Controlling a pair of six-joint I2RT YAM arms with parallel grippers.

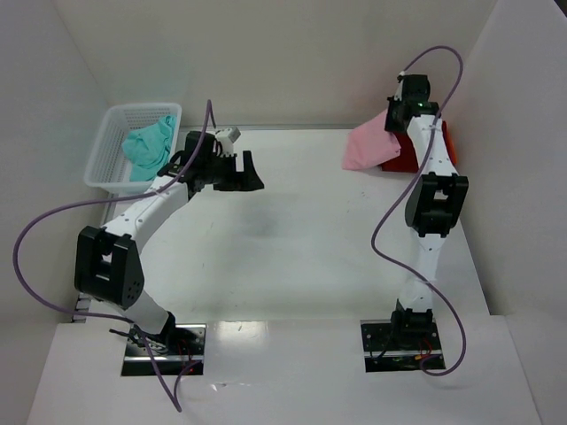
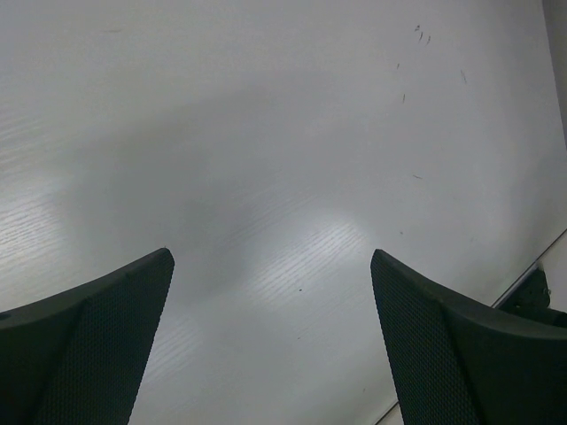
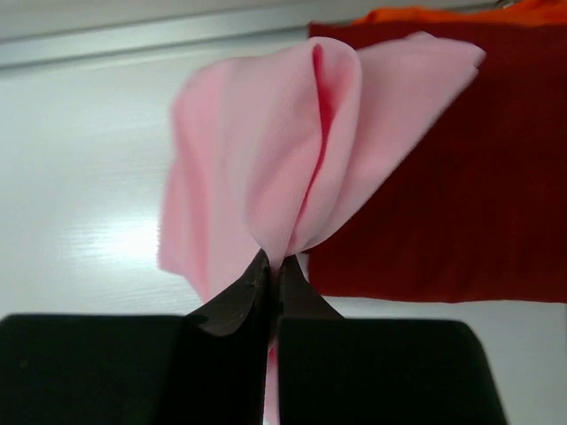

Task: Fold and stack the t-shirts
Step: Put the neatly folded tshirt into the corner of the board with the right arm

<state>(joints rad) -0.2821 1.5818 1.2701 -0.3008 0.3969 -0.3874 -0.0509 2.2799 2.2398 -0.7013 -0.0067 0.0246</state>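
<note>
Right tool pinches pink t-shirt beside red t-shirt; left tool gapes wide above table.

The red t-shirt lies flat on the surface, a dark red slab with straight edges. The light pink t-shirt hangs bunched in soft folds just beside the red t-shirt, covering its left edge from above, with a pinch of cloth clamped in the closed right hand. The teal t-shirt lies crumpled well to the red t-shirt's left, inside the white mesh basket.
</note>
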